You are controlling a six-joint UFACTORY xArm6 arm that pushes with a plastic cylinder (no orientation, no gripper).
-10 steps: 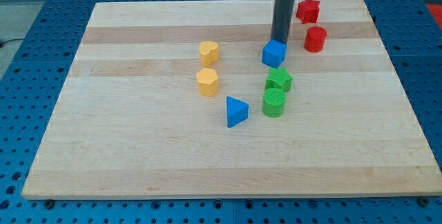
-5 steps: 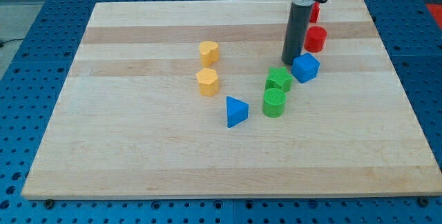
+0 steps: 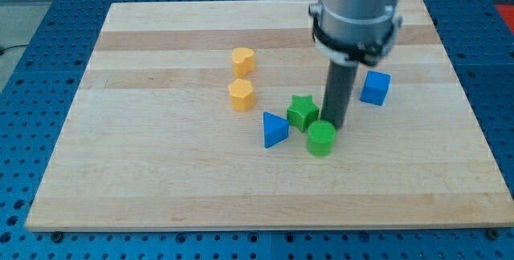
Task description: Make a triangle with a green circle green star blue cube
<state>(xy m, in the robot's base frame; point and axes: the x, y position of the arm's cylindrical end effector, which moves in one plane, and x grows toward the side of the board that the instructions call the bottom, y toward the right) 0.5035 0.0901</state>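
Observation:
The green circle (image 3: 321,138) lies right of the board's centre. The green star (image 3: 302,111) sits just up and left of it. The blue cube (image 3: 375,87) lies apart from them, up and to the right. My tip (image 3: 332,124) stands at the circle's upper edge, just right of the star and down-left of the cube. The arm's grey body hides the board's top right.
A blue triangle block (image 3: 274,128) lies just left of the green pair. A yellow heart-like block (image 3: 242,59) and a yellow hexagon-like block (image 3: 240,95) sit further left. The wooden board (image 3: 144,180) lies on a blue perforated table.
The blue cube has gone down and right, away from the green pair. My tip came down between them; the star shifted left and the circle slid down. The red blocks are now hidden.

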